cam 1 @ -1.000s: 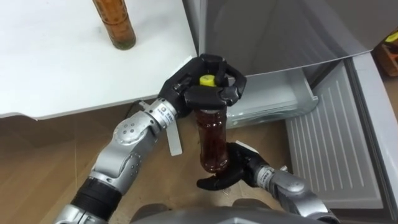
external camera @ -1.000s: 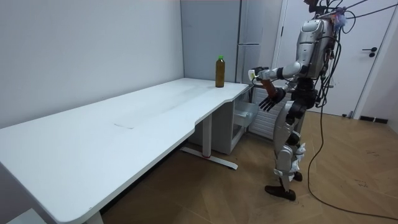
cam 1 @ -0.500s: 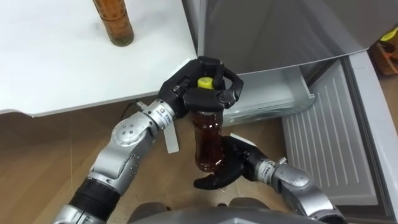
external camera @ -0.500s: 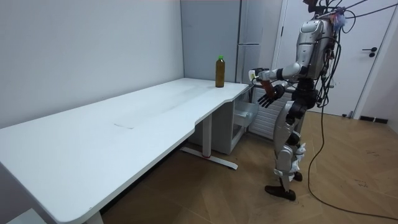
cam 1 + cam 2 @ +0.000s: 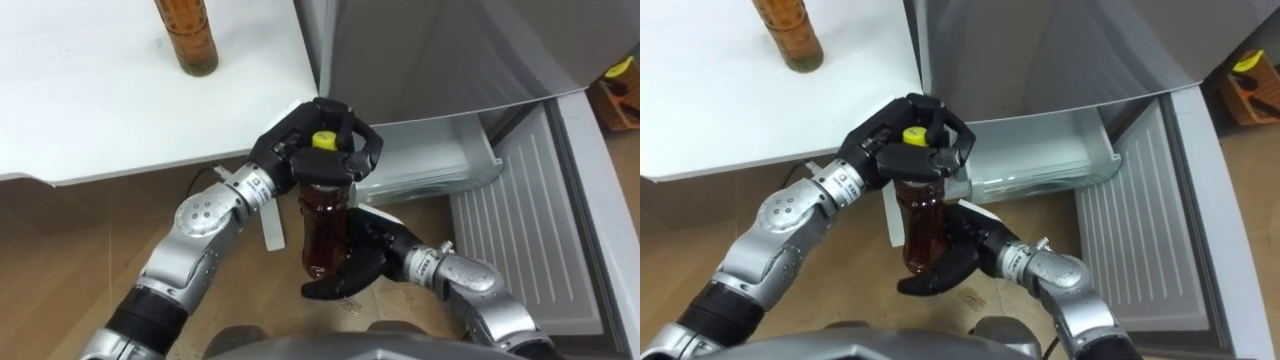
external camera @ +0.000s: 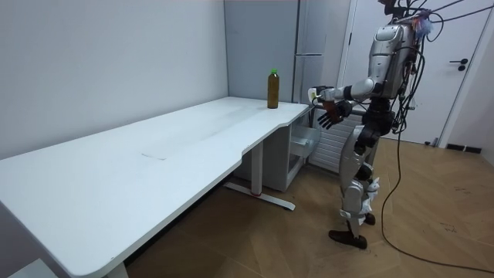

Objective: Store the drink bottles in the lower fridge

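You are standing at the end of the desk (image 5: 100, 110), facing the grey fridge (image 5: 450, 50), whose lower drawer (image 5: 430, 160) is standing open. A brown bottle (image 5: 188, 35) is sitting on the desk. Your left hand (image 5: 300, 150) is gripping the yellow-capped bottle (image 5: 323, 225) by its neck above the floor, while your right hand (image 5: 365, 250) is cupping its base with loose, spread fingers.

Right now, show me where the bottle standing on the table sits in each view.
Left eye view: the bottle stands at the top edge, left of centre.
Right eye view: the bottle, top edge, further left.
Room view: the bottle, upper centre, at the far end of the table.
Shared landmark: the corner of the white table beside the fridge.
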Motion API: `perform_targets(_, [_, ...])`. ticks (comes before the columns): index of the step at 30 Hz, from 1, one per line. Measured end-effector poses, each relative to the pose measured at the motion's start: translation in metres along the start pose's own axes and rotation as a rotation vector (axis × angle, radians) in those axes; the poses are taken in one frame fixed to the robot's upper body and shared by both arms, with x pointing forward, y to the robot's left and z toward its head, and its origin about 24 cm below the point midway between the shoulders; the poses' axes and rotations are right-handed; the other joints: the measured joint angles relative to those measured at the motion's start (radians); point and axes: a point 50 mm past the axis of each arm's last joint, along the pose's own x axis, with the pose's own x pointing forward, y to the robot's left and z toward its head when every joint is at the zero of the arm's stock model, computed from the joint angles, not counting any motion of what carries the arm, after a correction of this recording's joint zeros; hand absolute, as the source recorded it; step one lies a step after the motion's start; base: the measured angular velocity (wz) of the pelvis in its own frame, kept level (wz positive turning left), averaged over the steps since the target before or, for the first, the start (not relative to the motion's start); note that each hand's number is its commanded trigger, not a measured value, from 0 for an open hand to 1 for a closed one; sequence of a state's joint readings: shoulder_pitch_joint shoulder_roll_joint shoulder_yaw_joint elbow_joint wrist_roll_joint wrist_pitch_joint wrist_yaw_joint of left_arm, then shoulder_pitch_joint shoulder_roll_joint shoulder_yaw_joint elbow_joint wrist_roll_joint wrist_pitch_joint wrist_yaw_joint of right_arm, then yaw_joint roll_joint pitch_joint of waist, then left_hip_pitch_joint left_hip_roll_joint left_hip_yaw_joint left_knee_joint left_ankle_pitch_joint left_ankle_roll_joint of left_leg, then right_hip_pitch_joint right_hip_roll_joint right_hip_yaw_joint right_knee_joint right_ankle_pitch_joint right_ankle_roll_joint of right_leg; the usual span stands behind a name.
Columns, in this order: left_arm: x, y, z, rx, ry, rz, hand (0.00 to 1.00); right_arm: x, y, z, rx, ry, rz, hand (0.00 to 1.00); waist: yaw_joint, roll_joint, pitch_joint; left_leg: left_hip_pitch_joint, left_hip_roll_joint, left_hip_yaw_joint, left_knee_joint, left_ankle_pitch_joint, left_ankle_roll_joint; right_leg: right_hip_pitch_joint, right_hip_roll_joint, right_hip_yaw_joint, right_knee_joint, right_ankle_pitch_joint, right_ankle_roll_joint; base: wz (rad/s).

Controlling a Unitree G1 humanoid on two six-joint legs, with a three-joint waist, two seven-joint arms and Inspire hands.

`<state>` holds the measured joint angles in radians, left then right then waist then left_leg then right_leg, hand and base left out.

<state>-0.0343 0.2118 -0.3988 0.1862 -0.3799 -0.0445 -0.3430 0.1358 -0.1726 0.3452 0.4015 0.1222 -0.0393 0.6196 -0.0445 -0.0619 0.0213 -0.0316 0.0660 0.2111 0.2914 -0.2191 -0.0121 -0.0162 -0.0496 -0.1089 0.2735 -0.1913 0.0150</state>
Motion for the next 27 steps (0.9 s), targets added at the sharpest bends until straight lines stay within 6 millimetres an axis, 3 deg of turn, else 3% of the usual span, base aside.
perform_targets(2, [0.000, 0.000, -0.001, 0.003, 0.004, -0.003, 1.00, 0.000, 0.000, -0.001, 0.019, -0.002, 0.006, 0.00, 0.000, 0.000, 0.0001, 0.000, 0.001, -0.001, 0.000, 0.000, 0.000, -0.002, 0.000, 0.001, 0.001, 0.000, 0.000, 0.00])
perform_targets(3, [0.000, 0.000, -0.001, 0.007, 0.005, -0.007, 1.00, -0.001, 0.000, -0.001, 0.032, -0.008, 0.009, 0.31, 0.000, 0.000, 0.0000, -0.001, 0.001, -0.002, 0.002, 0.000, 0.000, -0.004, 0.001, 0.001, 0.001, 0.000, -0.001, 0.00])
perform_targets(4, [0.000, -0.001, -0.001, 0.020, 0.010, -0.014, 1.00, -0.002, -0.001, 0.000, 0.046, -0.017, 0.013, 0.72, 0.001, 0.001, -0.0003, -0.002, 0.001, -0.003, 0.006, 0.000, 0.000, -0.005, 0.001, 0.001, 0.001, 0.000, -0.001, 0.00])
perform_targets(5, [0.000, -0.001, -0.001, 0.023, 0.012, -0.017, 1.00, -0.002, -0.001, 0.000, 0.059, -0.026, 0.015, 1.00, 0.001, 0.001, 0.0000, -0.003, 0.002, -0.003, 0.008, 0.000, 0.000, -0.007, 0.001, 0.000, 0.001, 0.000, -0.001, 0.00])
perform_targets(14, [0.000, -0.002, -0.001, 0.025, 0.012, -0.043, 1.00, -0.004, -0.003, 0.007, 0.189, -0.132, 0.005, 1.00, -0.002, 0.026, -0.0010, -0.009, 0.009, -0.003, 0.011, -0.002, -0.003, -0.003, 0.007, -0.001, -0.003, 0.003, -0.004, 0.00])
perform_targets(27, [0.004, -0.012, -0.008, -0.018, 0.007, -0.059, 1.00, -0.001, 0.003, 0.003, 0.243, -0.131, 0.002, 1.00, -0.001, 0.024, 0.0007, -0.009, 0.008, 0.000, -0.001, 0.000, -0.005, -0.001, 0.010, 0.000, -0.016, 0.005, -0.005, 0.00])
